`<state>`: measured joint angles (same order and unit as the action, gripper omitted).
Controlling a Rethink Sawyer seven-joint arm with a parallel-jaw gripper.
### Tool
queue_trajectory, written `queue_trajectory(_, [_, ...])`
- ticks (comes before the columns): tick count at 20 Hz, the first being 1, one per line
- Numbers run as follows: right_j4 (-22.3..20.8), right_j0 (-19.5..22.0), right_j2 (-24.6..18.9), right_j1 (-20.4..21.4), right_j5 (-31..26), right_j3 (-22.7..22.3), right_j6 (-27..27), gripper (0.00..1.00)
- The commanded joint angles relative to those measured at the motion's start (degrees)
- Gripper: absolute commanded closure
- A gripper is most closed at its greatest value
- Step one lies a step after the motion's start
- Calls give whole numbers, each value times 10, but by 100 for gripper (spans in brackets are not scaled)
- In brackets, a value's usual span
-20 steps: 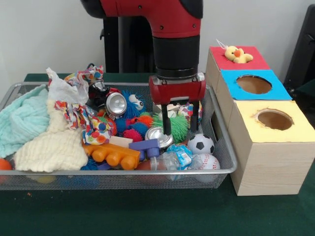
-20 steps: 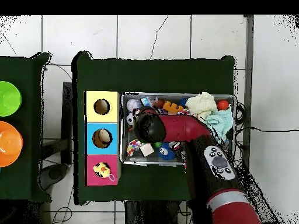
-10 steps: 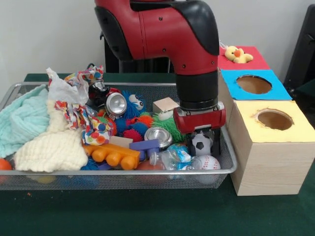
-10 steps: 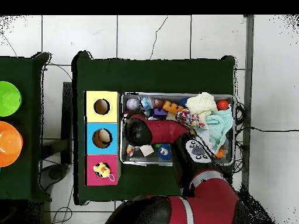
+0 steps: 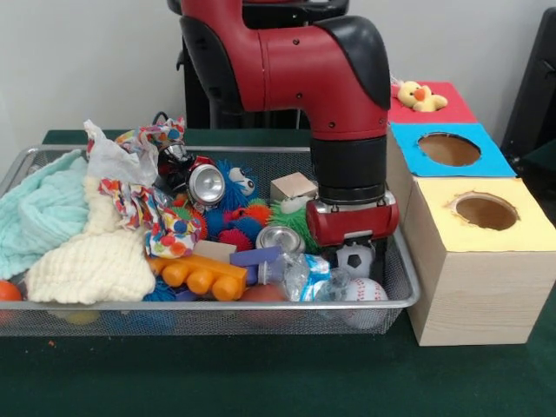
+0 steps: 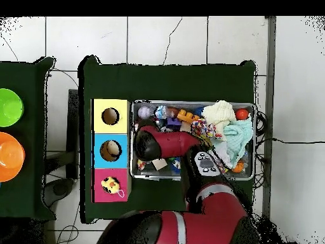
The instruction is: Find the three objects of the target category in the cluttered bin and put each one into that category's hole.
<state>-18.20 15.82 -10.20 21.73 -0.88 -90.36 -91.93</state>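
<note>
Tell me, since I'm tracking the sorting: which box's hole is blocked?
The red box: a yellow plush duck sits there; the blue box and yellow box show open holes.

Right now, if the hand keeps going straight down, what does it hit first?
Most likely the small soccer ball: the hand points down into the bin right over it, at the end near the boxes. Its tips are hidden, so contact can't be told, but the hand is open. The baseball lies just in front.

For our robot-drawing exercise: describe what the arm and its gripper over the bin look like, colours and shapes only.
The arm has glossy red rounded shells with black joint caps and a black cylindrical wrist. The gripper hangs from a red block-shaped body. Overhead, a grey oval button panel sits on the arm.
</note>
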Motion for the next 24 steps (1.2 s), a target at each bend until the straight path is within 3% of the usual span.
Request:
queue_trajectory(1, [-1, -63, 115, -153, -152, 126, -31, 0])
queue_trajectory(4, [-2, -124, 204, -181, -194, 169, -60, 0])
queue_trajectory(7, [-5, -174, 278, -215, -278, 218, -88, 0])
queue_trajectory(12, [-31, -206, 328, -247, -384, 271, -90, 0])
queue_trajectory(18, [-52, -224, 363, -256, -418, 283, -90, 0])
queue_trajectory(24, [-43, -225, 373, -259, -420, 279, -72, 0])
